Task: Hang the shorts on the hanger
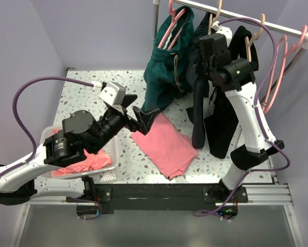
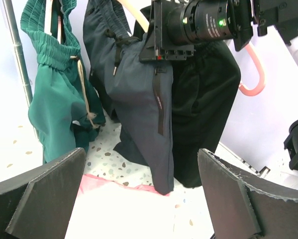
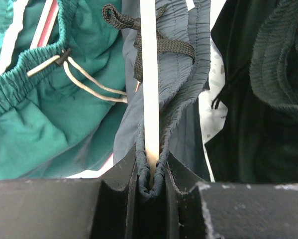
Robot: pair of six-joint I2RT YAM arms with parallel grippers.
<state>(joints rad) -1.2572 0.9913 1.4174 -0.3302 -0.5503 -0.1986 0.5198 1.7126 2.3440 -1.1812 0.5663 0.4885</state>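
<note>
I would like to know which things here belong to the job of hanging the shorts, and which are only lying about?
Belongs to the job:
- dark navy fabric shorts with gathered waistband
- thin light beige clothes hanger
- right gripper, shut on the waistband

Only lying about:
- teal-green garment
- black garment
- flat pink cloth
- pink hangers
- left gripper, open

Left fingers (image 2: 44, 194) spread wide, high — right fingers (image 3: 114, 199) raised high, pinched together

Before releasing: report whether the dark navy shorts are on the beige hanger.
On: the dark navy shorts straddle the thin beige hanger, right gripper shut on both.
</note>
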